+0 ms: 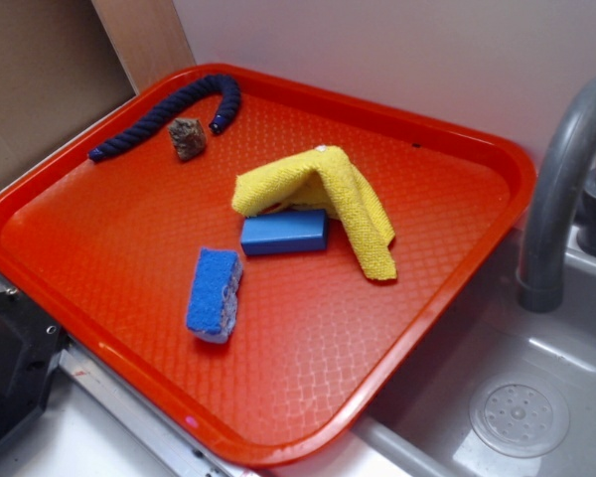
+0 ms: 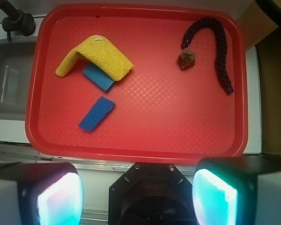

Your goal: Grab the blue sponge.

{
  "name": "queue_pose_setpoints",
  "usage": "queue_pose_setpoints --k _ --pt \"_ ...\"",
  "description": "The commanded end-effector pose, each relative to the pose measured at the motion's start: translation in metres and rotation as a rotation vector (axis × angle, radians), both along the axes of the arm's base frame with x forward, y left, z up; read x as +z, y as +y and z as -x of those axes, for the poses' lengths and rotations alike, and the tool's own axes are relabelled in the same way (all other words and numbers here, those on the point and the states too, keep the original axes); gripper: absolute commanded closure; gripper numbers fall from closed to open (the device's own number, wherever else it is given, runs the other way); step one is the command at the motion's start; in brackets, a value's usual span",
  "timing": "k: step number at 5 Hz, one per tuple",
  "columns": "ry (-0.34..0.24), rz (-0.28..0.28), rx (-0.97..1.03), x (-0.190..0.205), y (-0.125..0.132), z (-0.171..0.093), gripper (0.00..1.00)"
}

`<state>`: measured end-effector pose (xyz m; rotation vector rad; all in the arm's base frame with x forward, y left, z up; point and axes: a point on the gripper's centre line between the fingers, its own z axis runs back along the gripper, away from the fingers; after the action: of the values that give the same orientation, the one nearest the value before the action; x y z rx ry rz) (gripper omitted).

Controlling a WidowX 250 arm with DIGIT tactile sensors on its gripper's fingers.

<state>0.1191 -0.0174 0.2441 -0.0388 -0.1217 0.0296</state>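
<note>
blue sponge [image 2: 97,113] on red tray [image 2: 178,136], well beyond spread-fingered gripper [image 2: 136,197]

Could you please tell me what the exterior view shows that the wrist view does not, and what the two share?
Only the exterior view shows the sink drain and the pale foam underside of the blue sponge. Only the wrist view shows the gripper, open and hovering off the tray's near edge. Both share the red tray, the sponge, the blue block partly under the yellow cloth, the dark rope, the brown lump and the faucet.
</note>
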Motion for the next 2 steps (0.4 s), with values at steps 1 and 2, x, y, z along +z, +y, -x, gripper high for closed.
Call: queue_pose_setpoints --k 1,2 --pt "0.0 0.0 0.0 0.0 0.0 0.0 0.0" --pt "0.001 -0.019 0.007 0.0 -0.016 -0.003 0.0"
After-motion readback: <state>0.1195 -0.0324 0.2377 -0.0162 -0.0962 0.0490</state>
